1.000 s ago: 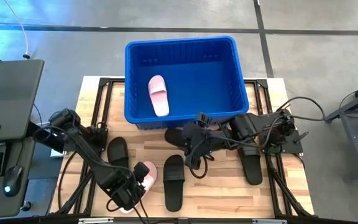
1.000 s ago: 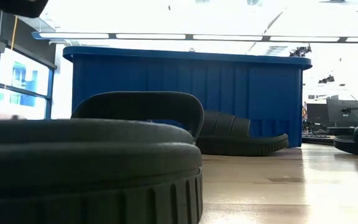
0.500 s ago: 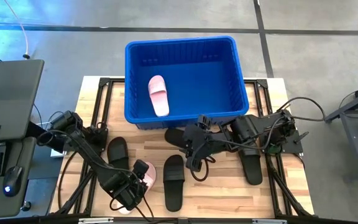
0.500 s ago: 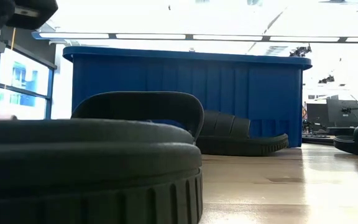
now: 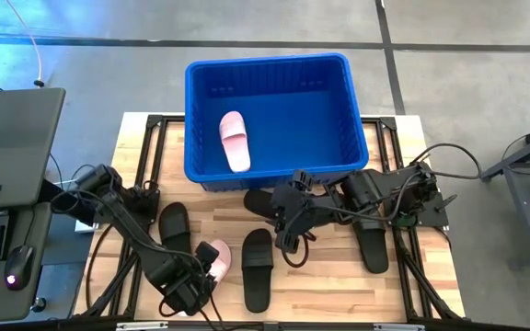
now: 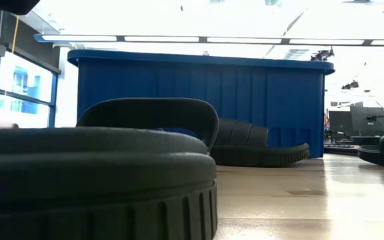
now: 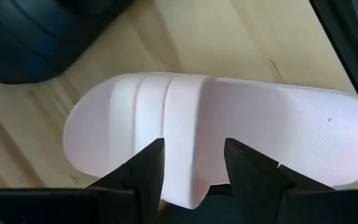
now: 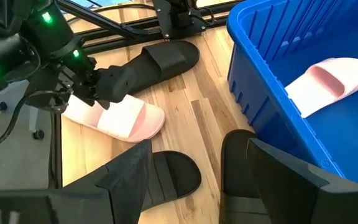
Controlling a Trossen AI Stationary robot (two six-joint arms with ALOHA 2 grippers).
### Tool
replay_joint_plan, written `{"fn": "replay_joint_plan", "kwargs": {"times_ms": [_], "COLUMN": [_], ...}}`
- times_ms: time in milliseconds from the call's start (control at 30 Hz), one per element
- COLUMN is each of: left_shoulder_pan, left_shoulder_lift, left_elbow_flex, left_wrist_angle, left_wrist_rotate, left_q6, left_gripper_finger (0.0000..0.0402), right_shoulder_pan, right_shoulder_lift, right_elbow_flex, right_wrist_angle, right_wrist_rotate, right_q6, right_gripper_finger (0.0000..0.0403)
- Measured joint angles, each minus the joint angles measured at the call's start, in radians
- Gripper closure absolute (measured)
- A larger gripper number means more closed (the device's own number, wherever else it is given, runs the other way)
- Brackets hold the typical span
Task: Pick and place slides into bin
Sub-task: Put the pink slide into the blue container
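Observation:
The blue bin (image 5: 270, 115) stands at the table's far middle with one pink slide (image 5: 234, 141) lying inside. A second pink slide (image 5: 215, 257) lies on the wood near the front edge. My left gripper (image 5: 194, 276) is partly open above it, which also shows in the left wrist view (image 7: 193, 149). Several black slides lie on the table (image 5: 174, 225) (image 5: 257, 268) (image 5: 372, 244); one (image 5: 261, 200) lies by the bin's near wall. My right gripper (image 5: 288, 241) is open and empty above the table's middle, over a black slide's far end (image 8: 176, 174). My left gripper hovers over the pink slide's wide strap (image 7: 194, 124) with its two fingers apart, close to one long side edge of the slide. The fingers (image 7: 146, 168) slant down from the table's near left. The slide lies sole down on the wood.
A desk with a keyboard and mouse (image 5: 12, 262) stands left of the table. Cables hang around the right arm (image 5: 403, 198). In the low view a black slide (image 6: 92, 173) fills the foreground before the bin (image 6: 199, 100). Bare wood lies at the near right (image 5: 325, 276).
My left arm has dipped a little and come back up over the pink slide, which keeps its place on the wood. My right arm has kept still.

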Motion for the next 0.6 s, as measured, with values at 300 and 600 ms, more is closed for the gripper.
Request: {"fn": "replay_joint_plan", "kwargs": {"times_ms": [300,600], "left_shoulder_pan": [-0.016,-0.017], "left_shoulder_lift": [0.054,0.124], "left_elbow_flex": [-0.005,-0.003], "left_wrist_angle": [-0.024,-0.015], "left_wrist_rotate": [-0.123,-0.121], "left_q6": [-0.022,-0.087], "left_gripper_finger": [0.0245,0.0245], "right_shoulder_pan": [0.000,0.000], "right_shoulder_lift": [0.000,0.000], "right_elbow_flex": [0.000,0.000], "right_wrist_angle": [-0.009,-0.017], "right_wrist_rotate": [0.001,-0.001], "right_q6": [0.000,0.006], "right_gripper_finger": [0.0149,0.0149]}}
